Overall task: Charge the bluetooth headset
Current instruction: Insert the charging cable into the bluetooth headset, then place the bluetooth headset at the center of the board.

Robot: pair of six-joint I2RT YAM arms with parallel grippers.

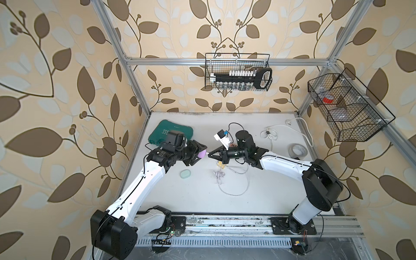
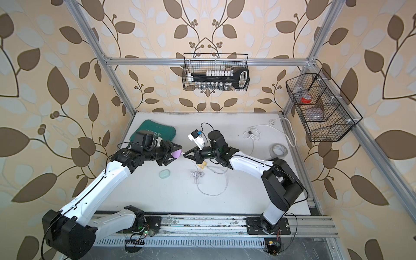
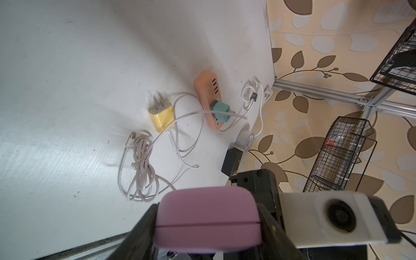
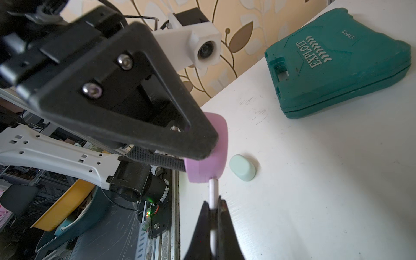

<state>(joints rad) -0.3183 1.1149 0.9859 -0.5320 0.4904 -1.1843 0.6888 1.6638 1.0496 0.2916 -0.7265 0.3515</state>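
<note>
The headset's lilac charging case point(image 1: 202, 154) point(image 3: 208, 216) is held off the table, closed, its lid seam showing. My left gripper point(image 1: 201, 154) is shut on the case, one black finger point(image 3: 146, 218) on each side. My right gripper point(image 4: 212, 203) point(image 1: 210, 154) is shut on a white cable plug point(image 4: 213, 189). The plug's tip meets the case's point(image 4: 211, 162) lower edge; how deep it sits is hidden. Both grippers face each other above the table's middle, as both top views show point(image 2: 185, 154).
A mint case point(image 1: 185, 174) lies on the table below my left gripper. A yellow charger point(image 3: 161, 117), a bundled cable point(image 3: 141, 162) and an orange power strip point(image 3: 206, 94) with a teal charger point(image 3: 219, 111) lie under my right arm. Green tool case point(image 1: 171, 132) back left, tape roll point(image 1: 297, 150) right.
</note>
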